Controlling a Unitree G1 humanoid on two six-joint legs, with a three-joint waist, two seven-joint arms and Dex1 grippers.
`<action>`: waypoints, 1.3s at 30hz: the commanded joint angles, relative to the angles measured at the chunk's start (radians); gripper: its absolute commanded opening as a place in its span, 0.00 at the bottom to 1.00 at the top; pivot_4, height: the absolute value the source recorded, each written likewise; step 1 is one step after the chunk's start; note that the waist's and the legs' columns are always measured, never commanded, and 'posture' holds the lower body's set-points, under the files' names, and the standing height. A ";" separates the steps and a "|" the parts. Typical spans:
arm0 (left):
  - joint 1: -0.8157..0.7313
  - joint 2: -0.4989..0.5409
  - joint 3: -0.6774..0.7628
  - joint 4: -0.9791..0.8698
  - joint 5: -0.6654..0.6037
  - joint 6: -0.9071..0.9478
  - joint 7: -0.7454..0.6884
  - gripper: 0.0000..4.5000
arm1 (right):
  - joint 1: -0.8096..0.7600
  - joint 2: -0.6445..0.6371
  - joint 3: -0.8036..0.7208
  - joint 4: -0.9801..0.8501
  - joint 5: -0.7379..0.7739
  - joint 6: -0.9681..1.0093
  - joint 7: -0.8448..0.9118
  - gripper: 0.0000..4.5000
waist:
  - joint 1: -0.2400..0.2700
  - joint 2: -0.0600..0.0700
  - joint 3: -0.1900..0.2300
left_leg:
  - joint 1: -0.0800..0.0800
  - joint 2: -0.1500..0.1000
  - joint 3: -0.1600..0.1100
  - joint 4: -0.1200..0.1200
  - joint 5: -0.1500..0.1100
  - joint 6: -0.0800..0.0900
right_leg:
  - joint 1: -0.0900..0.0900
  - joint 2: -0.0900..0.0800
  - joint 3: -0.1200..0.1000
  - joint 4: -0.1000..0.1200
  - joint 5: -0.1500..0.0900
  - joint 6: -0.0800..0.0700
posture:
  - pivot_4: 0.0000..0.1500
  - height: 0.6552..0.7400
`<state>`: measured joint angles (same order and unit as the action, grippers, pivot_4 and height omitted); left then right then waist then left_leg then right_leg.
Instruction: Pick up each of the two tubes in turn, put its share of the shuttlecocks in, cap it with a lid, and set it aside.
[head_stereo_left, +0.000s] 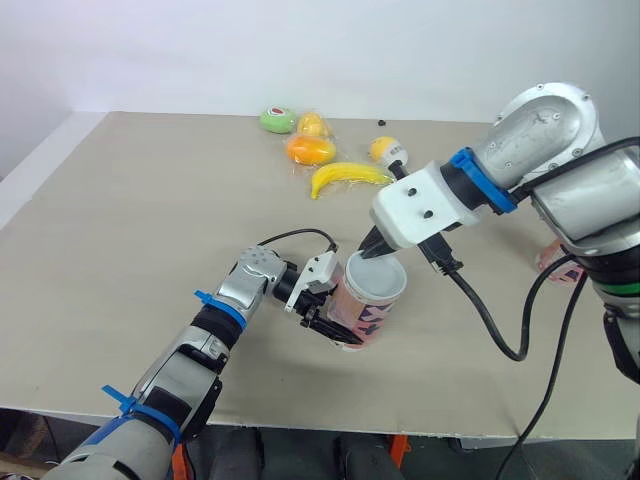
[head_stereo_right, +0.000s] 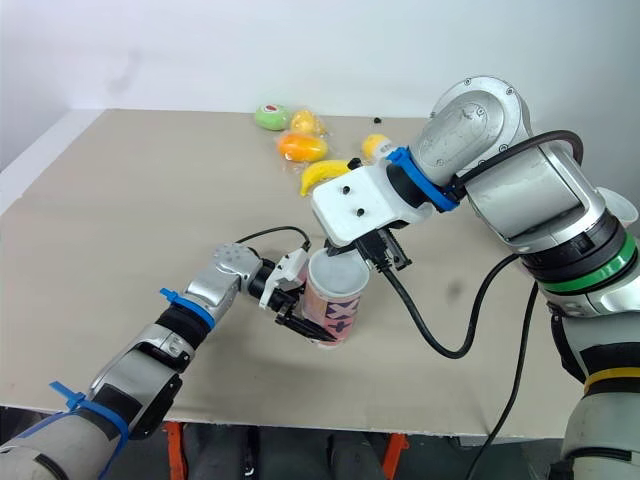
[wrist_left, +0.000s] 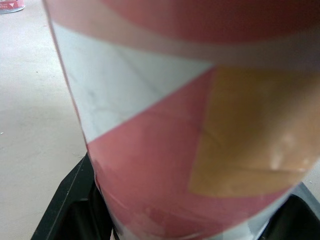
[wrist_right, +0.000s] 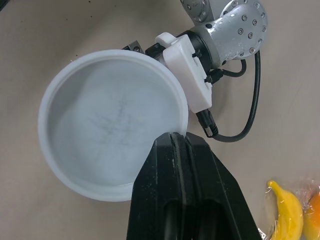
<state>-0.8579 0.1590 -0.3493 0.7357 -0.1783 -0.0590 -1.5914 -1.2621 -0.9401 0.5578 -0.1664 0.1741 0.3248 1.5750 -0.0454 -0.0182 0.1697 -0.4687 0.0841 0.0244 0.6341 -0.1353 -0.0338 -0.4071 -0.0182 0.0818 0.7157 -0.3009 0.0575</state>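
Observation:
A pink patterned tube (head_stereo_left: 362, 318) is tilted just above the table's near middle, and my left gripper (head_stereo_left: 333, 325) is shut around its lower part. Up close in the left wrist view, the tube wall (wrist_left: 165, 125) stands between the black fingers (wrist_left: 70, 200). A white lid (wrist_right: 110, 122) sits on the tube's mouth. My right gripper (wrist_right: 172, 137) comes down from the right, shut on the lid's rim (head_stereo_left: 377, 275). What is inside the tube is hidden. A second pink tube (head_stereo_left: 560, 262) shows partly behind my right arm.
At the table's far side lie a banana (head_stereo_left: 345, 177), an orange fruit (head_stereo_left: 310, 150), a green fruit (head_stereo_left: 278, 120) and two yellow fruits (head_stereo_left: 385, 150). A black cable (head_stereo_left: 490, 320) hangs from my right wrist over the table.

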 joint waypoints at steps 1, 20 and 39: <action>0.026 0.025 -0.012 0.043 0.043 0.012 -0.003 0.65 | -0.041 -0.029 -0.024 0.003 0.017 0.001 0.039 0.02 | 0.000 0.000 0.000 | 0.000 0.000 0.000 0.000 0.000 0.000 | 0.000 0.000 0.000 0.000 0.000 0.000 | 1.00 0.43; 0.019 0.035 0.001 0.048 0.041 0.016 0.007 0.65 | 0.043 -0.031 0.041 -0.081 -0.007 -0.037 0.039 0.38 | 0.000 -0.001 -0.001 | 0.001 0.000 0.000 -0.001 0.000 0.000 | 0.001 0.000 0.000 0.000 -0.001 -0.001 | 1.00 0.43; 0.024 0.031 0.001 0.045 0.043 0.019 0.007 0.65 | 0.018 -0.026 -0.149 -0.046 0.250 0.204 0.039 0.74 | -0.001 -0.001 -0.002 | 0.005 0.002 0.001 -0.001 0.000 -0.001 | 0.002 0.000 0.000 0.000 0.000 -0.002 | 1.00 0.43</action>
<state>-0.8556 0.1693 -0.3382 0.7405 -0.1761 -0.0588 -1.5956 -1.2325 -0.9441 0.4379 -0.1881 0.3798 0.5159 1.5751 -0.0461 -0.0197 0.1678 -0.4634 0.0856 0.0257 0.6323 -0.1361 -0.0348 -0.4054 -0.0180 0.0822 0.7154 -0.3012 0.0548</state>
